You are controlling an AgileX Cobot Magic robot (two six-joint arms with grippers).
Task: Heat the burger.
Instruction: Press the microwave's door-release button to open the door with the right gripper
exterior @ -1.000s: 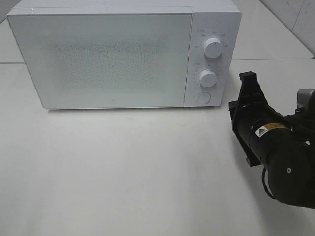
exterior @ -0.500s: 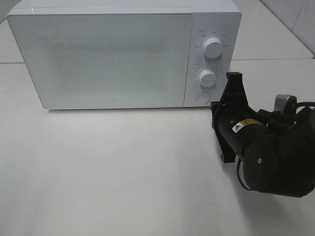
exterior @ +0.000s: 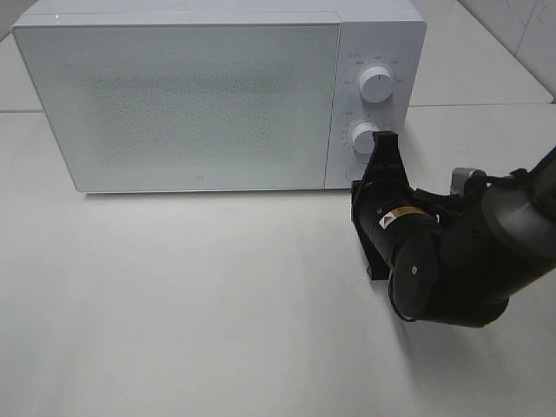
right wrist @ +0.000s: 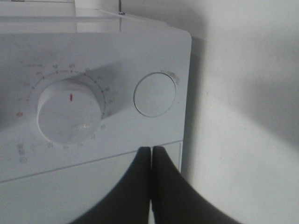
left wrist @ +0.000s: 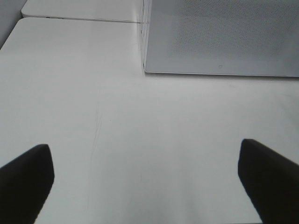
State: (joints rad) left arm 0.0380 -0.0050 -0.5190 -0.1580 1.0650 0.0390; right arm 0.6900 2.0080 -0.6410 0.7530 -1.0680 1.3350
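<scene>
The burger is not in view in any frame. The white microwave (exterior: pixel 200 95) stands at the back of the table with its door closed. My right arm (exterior: pixel 434 261) reaches toward its control panel, and its wrist hides the fingertips in the exterior high view. In the right wrist view my right gripper (right wrist: pixel 151 154) is shut and empty. It points at the panel just short of the round door button (right wrist: pixel 155 94), beside the lower dial (right wrist: pixel 70 112). My left gripper (left wrist: pixel 147 186) is open and empty over bare table, in front of the microwave's door (left wrist: pixel 224 37).
The microwave panel has an upper dial (exterior: pixel 375 84) and a lower dial (exterior: pixel 365 137). The white table (exterior: pixel 174 295) stretches in front of the microwave. A seam between table tops runs behind, at the right (exterior: pixel 486 104).
My right arm has moved left and toward the microwave, from the table's right edge up to the control panel near the door button. The microwave has not changed.
</scene>
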